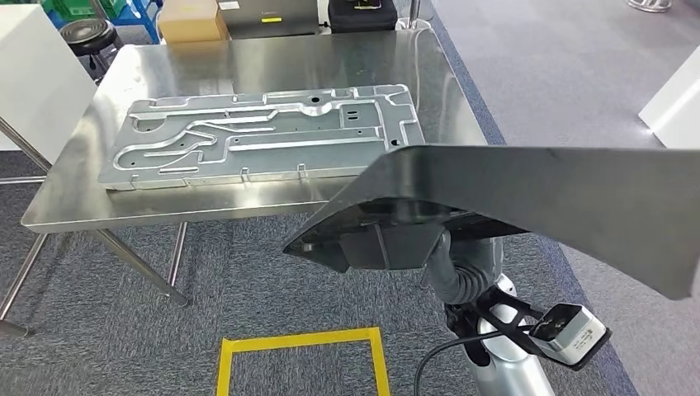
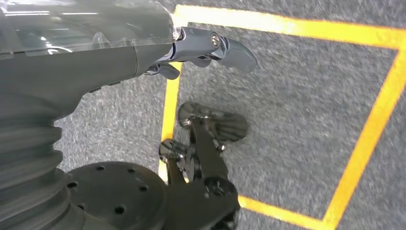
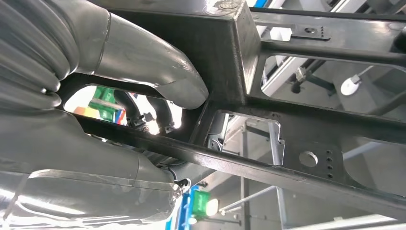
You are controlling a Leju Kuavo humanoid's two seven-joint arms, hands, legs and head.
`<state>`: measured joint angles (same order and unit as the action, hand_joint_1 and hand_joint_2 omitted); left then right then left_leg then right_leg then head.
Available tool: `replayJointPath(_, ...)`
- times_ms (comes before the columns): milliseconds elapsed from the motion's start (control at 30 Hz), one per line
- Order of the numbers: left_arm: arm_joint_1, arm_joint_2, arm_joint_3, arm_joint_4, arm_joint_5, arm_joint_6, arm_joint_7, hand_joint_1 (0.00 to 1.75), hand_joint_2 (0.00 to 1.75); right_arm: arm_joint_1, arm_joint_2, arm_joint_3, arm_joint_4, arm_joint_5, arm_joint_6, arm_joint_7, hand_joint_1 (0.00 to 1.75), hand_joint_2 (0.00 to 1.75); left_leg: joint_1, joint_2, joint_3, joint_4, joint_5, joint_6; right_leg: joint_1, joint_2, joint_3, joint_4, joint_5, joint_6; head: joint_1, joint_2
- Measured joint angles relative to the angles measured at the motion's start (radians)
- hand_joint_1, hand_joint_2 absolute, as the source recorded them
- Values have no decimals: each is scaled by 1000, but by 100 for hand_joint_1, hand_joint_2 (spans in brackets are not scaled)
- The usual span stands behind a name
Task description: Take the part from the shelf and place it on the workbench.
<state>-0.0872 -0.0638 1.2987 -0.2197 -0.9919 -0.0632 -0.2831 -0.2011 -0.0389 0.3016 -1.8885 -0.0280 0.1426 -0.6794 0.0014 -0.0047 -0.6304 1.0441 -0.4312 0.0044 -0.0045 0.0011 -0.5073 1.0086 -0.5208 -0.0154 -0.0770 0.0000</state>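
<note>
The part is a large black panel with a ribbed frame underneath; it hangs tilted in front of me, its left corner over the near right edge of the steel workbench. My right hand grips it from below and is mostly hidden by it. In the right wrist view the thumb of the right hand presses on a bar of the black frame, with fingers wrapped under it. My left hand hangs over the carpet and holds nothing, its thumb stretched out.
A big machined aluminium plate covers part of the workbench top. A yellow tape square marks the grey carpet before me. Behind the bench stand a black stool, a cardboard box and a white cabinet.
</note>
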Motion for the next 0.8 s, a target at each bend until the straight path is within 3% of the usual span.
replayJointPath(100,2,1,0,0,-6,1,-1,0,175,6,-1,0,1,-5,-6,-4,175,175,-3,-1,17,-26,2,16,0,0,9,9,-3,19,0,0)
replayJointPath(167,2,1,0,0,-8,1,-3,0,175,7,-2,-1,0,-7,-12,-6,175,175,2,-2,39,-35,-1,27,-1,0,-4,55,-14,27,0,0)
replayJointPath(267,-2,1,-1,0,-9,2,-6,0,175,9,-4,-1,-1,-5,-21,-7,175,175,2,-3,62,-39,-17,35,-5,0,-111,223,-79,36,0,0)
replayJointPath(333,-1,1,-1,0,-11,1,-8,0,175,17,-7,-1,-1,-1,-31,-6,175,175,2,-3,76,-38,-31,34,-8,0,-172,281,-92,42,0,0)
replayJointPath(367,-1,1,-1,0,-11,1,-9,0,175,19,-9,-1,-2,0,-35,-6,175,175,2,-4,87,-38,-39,33,-9,0,-178,259,-66,43,0,0)
replayJointPath(433,-1,1,-2,0,-12,0,-10,0,175,22,-13,-2,-3,1,-38,-6,175,175,2,-4,110,-39,-58,28,-9,-1,-151,138,29,39,0,0)
replayJointPath(500,-3,0,-2,0,-12,-2,-10,0,175,24,-17,-3,-5,-1,-38,-7,175,175,1,-4,128,-39,-75,18,-3,-1,-123,41,75,28,0,0)
replayJointPath(600,-5,0,-2,0,-11,-3,-11,0,175,27,-21,-6,-8,0,-40,-13,175,175,-1,-3,143,-31,-86,-1,1,0,-110,22,75,7,0,0)
replayJointPath(667,-7,1,-2,0,-10,-2,-11,0,175,26,-22,-6,-17,6,-47,-16,175,175,0,-2,131,8,-90,-9,-3,0,-92,13,74,-6,0,0)
replayJointPath(700,-7,1,-2,0,-10,-2,-11,0,175,25,-22,-6,-23,10,-50,-17,175,175,2,-2,107,52,-101,-13,-4,0,-82,9,71,-11,0,0)
replayJointPath(800,-6,0,-2,0,-10,-3,-11,0,175,24,-22,-6,-30,13,-52,-18,175,175,7,-1,-13,228,-169,-23,-4,-1,-58,4,50,-17,0,0)
